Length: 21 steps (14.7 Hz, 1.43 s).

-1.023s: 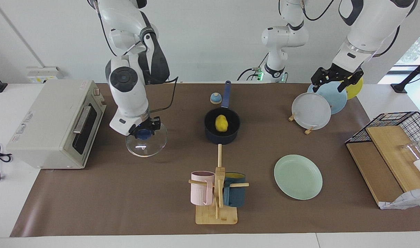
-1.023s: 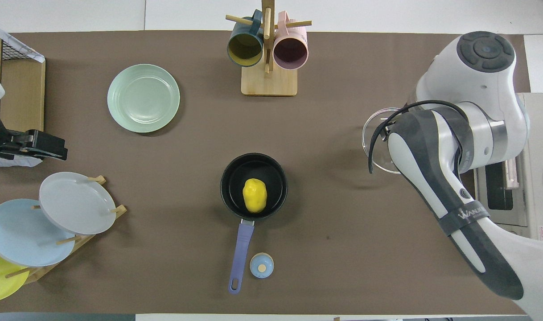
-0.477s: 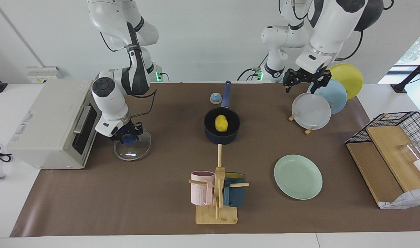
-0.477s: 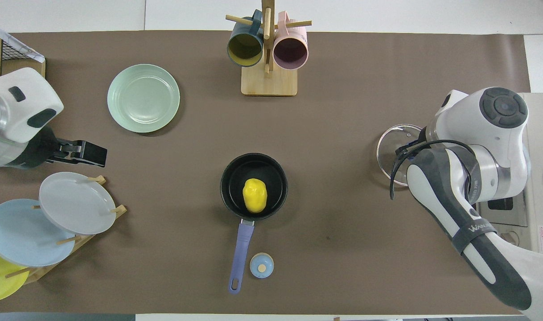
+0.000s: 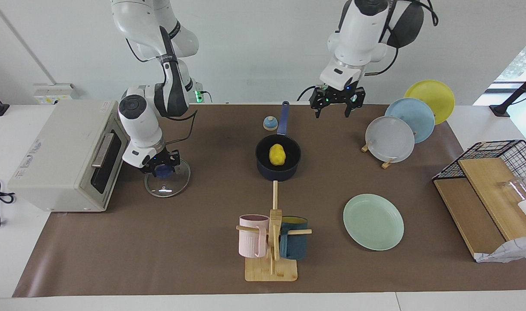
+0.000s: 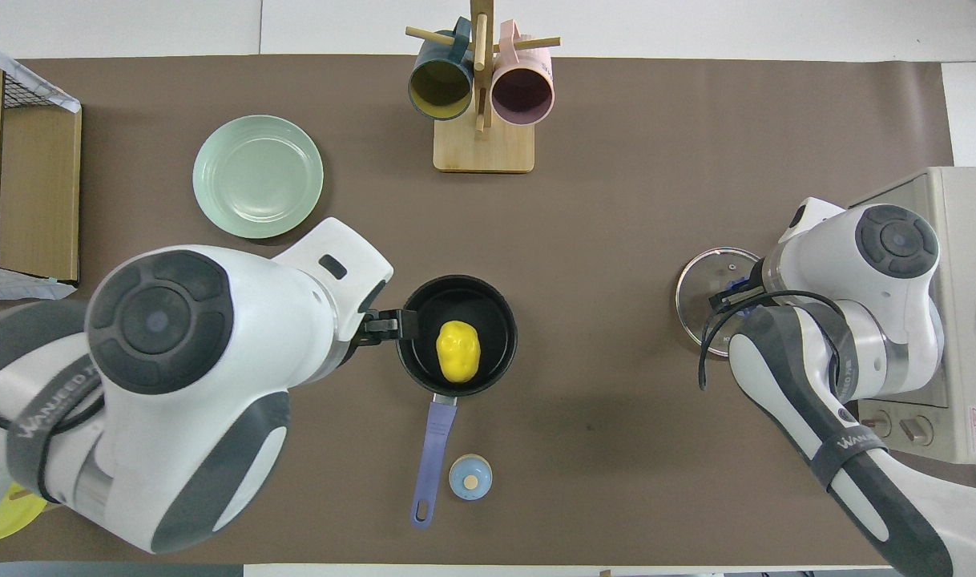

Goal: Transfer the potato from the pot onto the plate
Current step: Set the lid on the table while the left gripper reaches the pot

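Note:
The yellow potato lies inside the dark navy pot at the middle of the table, also seen from overhead. The pot's blue handle points toward the robots. The mint-green plate lies empty, farther from the robots and toward the left arm's end. My left gripper is open and empty, up in the air just beside the pot's rim. My right gripper is shut on the blue knob of a glass lid lying on the table in front of the oven.
A toaster oven stands at the right arm's end. A wooden mug rack with pink and teal mugs stands farther from the robots than the pot. A plate rack, a small blue bell and a wire basket with boards are also there.
My left gripper has swung from over the plate rack toward the pot. My right gripper has carried the glass lid toward the oven and lowered it onto the table.

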{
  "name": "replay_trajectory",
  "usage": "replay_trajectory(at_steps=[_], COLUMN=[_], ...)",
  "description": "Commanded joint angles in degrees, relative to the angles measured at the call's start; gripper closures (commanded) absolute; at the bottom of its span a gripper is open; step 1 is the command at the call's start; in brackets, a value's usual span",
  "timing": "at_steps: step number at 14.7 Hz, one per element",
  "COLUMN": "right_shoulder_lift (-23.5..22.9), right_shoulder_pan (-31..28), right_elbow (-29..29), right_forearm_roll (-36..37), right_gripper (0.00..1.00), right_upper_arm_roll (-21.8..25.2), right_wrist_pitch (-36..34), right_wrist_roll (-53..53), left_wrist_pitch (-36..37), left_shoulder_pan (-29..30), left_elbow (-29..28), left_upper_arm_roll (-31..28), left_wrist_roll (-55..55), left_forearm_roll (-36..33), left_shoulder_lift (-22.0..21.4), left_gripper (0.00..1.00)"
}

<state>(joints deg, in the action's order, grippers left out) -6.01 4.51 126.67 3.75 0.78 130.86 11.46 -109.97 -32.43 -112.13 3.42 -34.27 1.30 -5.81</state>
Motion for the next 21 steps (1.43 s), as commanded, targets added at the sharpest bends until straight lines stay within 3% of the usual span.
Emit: replay_trajectory(at_steps=[1, 3, 5, 8, 14, 18, 21], right_shoulder_lift=[1.9, 1.8, 1.4, 1.2, 2.7, 5.3, 4.5], right_shoulder_pan=[-1.3, -1.3, -1.3, -1.3, -1.3, -1.1, -1.4], right_elbow=[1.7, 1.7, 0.7, -5.1, -25.7, -31.9, -37.2], right_forearm_roll=[0.6, 0.6, 0.6, 0.5, -0.5, -0.7, -0.7], right_gripper=[0.27, 0.20, 0.00, 0.00, 0.00, 0.00, 0.00], right_upper_arm_roll=[-0.7, -0.7, -0.7, -0.7, -0.6, -0.6, -0.5], right_wrist_pitch=[1.3, 2.5, 2.3, -2.1, -27.4, -37.3, -43.8], right_wrist_roll=[1.3, 1.1, 0.8, 0.8, -0.9, -5.2, -5.8], left_wrist_pitch=[-7.1, -11.8, -13.1, -14.1, -17.6, -18.9, -18.5], left_shoulder_pan=[-3.9, -6.0, -6.8, -7.9, -8.9, -10.1, -11.0], left_elbow=[-3.0, -3.0, -3.1, -3.7, -4.9, -4.9, -4.9], left_upper_arm_roll=[-1.2, -1.2, -1.3, -1.2, -1.2, -1.3, -1.4], left_wrist_roll=[-4.9, -8.0, -8.1, -10.3, -13.1, -15.6, -15.7], left_forearm_roll=[0.5, 0.5, 0.5, 0.5, 0.5, 0.5, 0.5], left_shoulder_lift=[4.0, 8.0, 10.3, 12.0, 14.9, 17.4, 18.4], left_gripper=[0.00, 0.00, 0.00, 0.00, 0.00, 0.00, 0.00])
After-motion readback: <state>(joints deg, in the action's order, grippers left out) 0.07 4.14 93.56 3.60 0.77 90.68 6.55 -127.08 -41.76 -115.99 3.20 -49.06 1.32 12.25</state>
